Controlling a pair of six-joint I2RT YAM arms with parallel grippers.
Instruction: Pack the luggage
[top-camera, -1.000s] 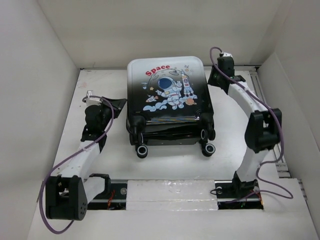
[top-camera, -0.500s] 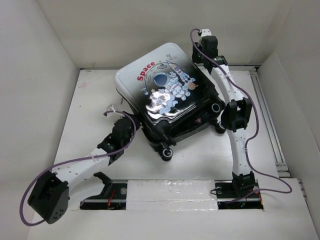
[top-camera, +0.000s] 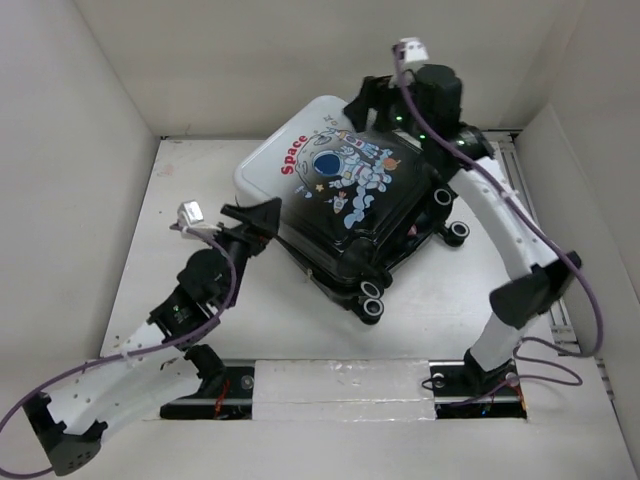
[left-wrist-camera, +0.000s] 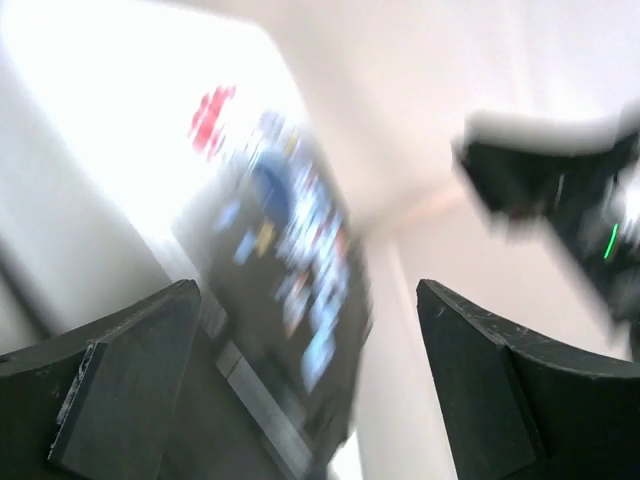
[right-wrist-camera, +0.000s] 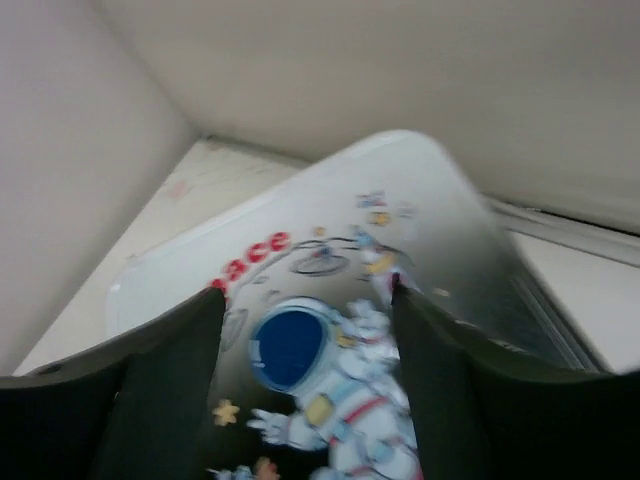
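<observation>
The luggage (top-camera: 345, 195) lies shut on the white table, turned at an angle, astronaut and red "Space" print facing up, wheels toward the near right. My left gripper (top-camera: 255, 215) stands open just off its left side, nothing between the fingers; the left wrist view is blurred and shows the luggage (left-wrist-camera: 285, 260) ahead of the left gripper (left-wrist-camera: 310, 390). My right gripper (top-camera: 362, 108) hovers open over the far edge of the lid. In the right wrist view the printed lid (right-wrist-camera: 310, 300) fills the gap of the right gripper (right-wrist-camera: 305, 370).
White walls close in the table on the left, back and right. A metal track (top-camera: 535, 190) runs along the right side. The arms' base rail (top-camera: 340, 385) lies at the near edge. Purple cables trail from both arms.
The luggage has swung further round, its wheels now toward the near right. My left gripper has opened wide and risen. The right gripper has moved over the lid and spread wider.
</observation>
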